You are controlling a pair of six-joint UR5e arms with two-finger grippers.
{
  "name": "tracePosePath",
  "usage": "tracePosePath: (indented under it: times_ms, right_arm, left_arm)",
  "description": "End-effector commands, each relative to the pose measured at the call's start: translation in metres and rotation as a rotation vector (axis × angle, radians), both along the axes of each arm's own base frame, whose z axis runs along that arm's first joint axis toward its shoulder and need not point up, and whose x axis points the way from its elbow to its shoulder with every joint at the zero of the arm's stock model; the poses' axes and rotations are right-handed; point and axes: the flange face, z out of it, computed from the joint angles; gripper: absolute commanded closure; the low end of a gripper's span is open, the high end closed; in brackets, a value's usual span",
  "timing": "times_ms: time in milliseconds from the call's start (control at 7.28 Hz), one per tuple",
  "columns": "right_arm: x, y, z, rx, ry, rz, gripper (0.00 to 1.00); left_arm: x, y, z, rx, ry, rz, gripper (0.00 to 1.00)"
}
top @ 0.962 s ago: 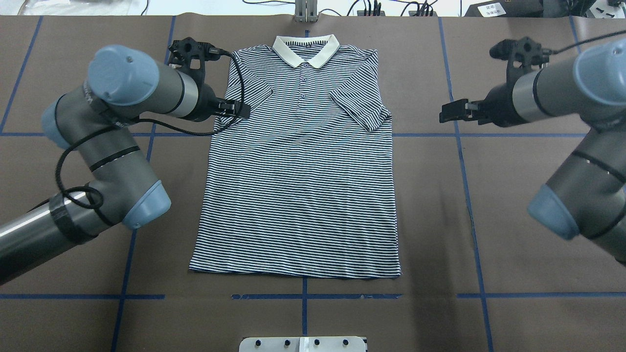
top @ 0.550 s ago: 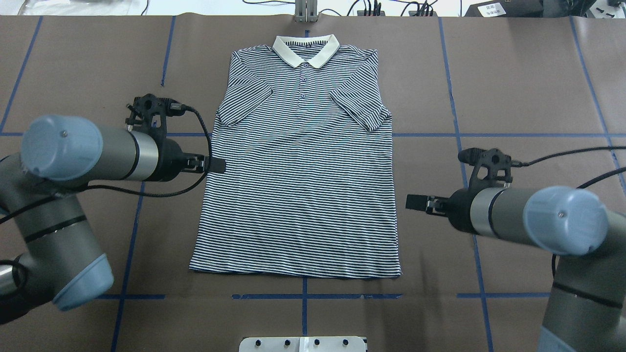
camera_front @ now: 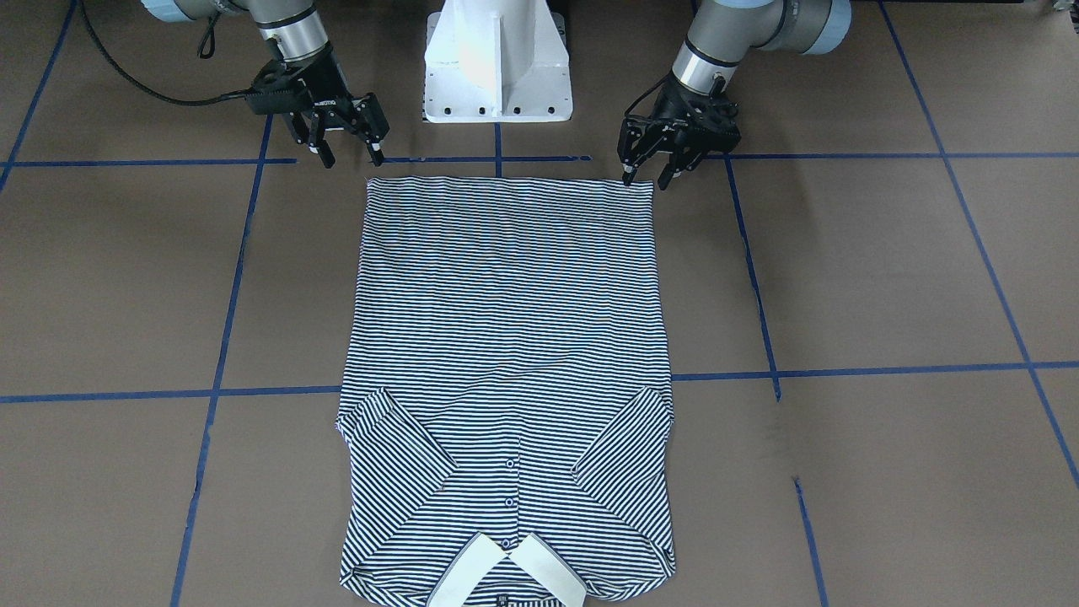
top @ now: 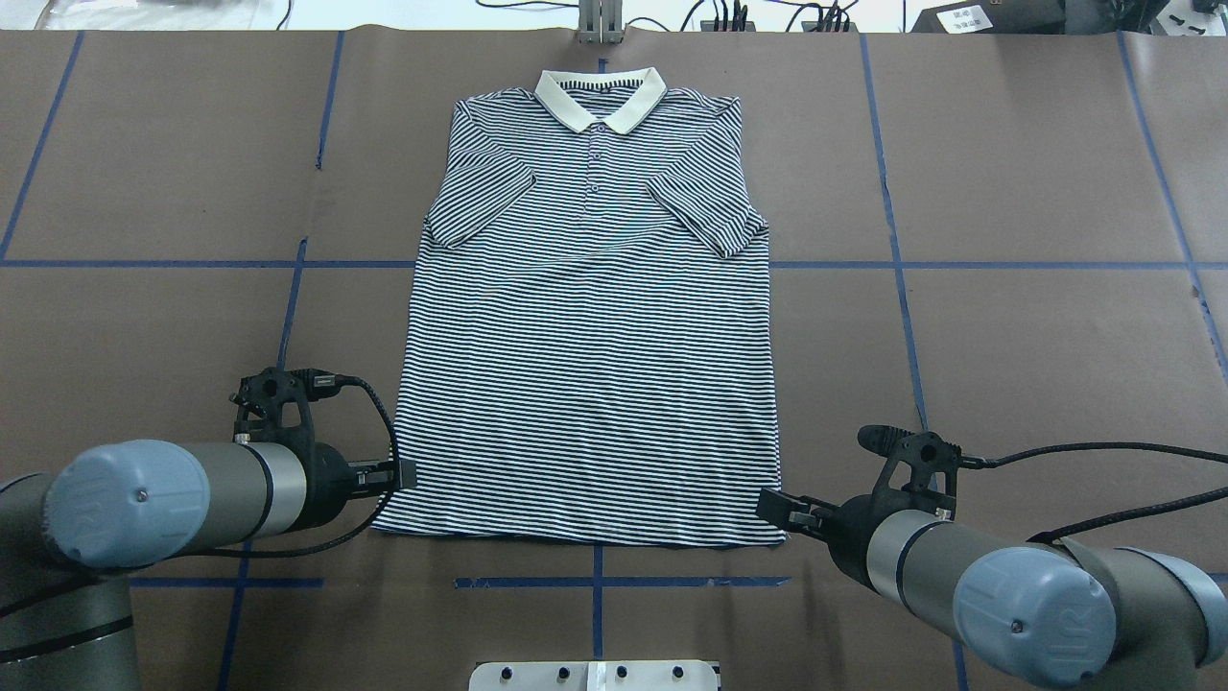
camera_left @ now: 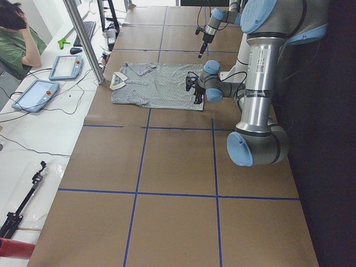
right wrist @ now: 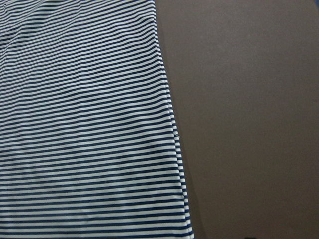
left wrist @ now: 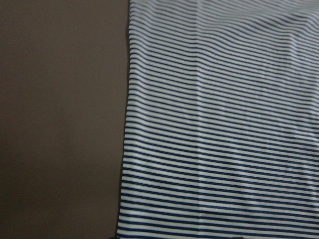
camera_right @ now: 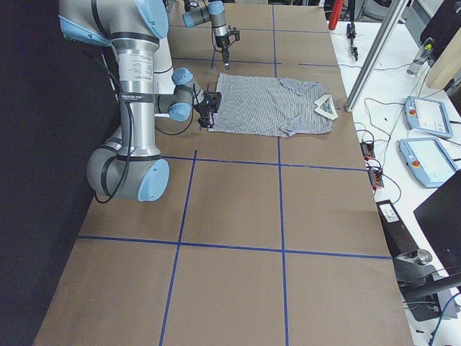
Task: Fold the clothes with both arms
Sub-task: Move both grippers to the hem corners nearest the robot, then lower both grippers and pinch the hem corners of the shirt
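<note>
The striped polo shirt (top: 595, 365) lies flat and face up on the brown table, its cream collar (top: 601, 99) at the far edge and both sleeves folded inward. It also shows in the front view (camera_front: 506, 320). My left gripper (top: 398, 473) is open and empty, just outside the hem's left corner; in the front view it (camera_front: 645, 175) points down at that corner. My right gripper (top: 772, 504) is open and empty at the hem's right corner, and shows in the front view (camera_front: 350, 156). Both wrist views show only shirt edge (left wrist: 224, 124) (right wrist: 84, 124) and table.
The white pedestal base (camera_front: 497, 67) stands just behind the hem, between the arms. Blue tape lines (top: 595, 582) cross the table. A metal post (top: 600, 24) and cables sit beyond the collar. An operator (camera_left: 16, 39) and teach pendants (camera_left: 67, 67) are at the far side.
Both arms have swept back toward the robot along the shirt's sides, from the sleeves past mid-body to the hem corners. The shirt has not moved.
</note>
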Motion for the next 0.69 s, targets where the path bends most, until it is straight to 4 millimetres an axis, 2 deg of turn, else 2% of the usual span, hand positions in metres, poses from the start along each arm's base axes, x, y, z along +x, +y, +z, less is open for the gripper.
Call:
tracePosePath:
  times_ms: [0,275,550]
  right_arm:
    - [-0.001,0.002,-0.001,0.001,-0.002,0.004,0.09]
    - [-0.001,0.002,-0.001,0.002,-0.002,0.004,0.09]
    - [-0.001,0.002,0.0,0.001,-0.001,0.004,0.09]
  left_arm:
    - [0.017,0.006,0.025,-0.026,-0.046,-0.016,0.5]
    - [0.018,0.008,0.027,-0.026,-0.051,-0.012,0.52]
    - [0.024,0.019,0.027,-0.027,-0.051,0.01,0.52]
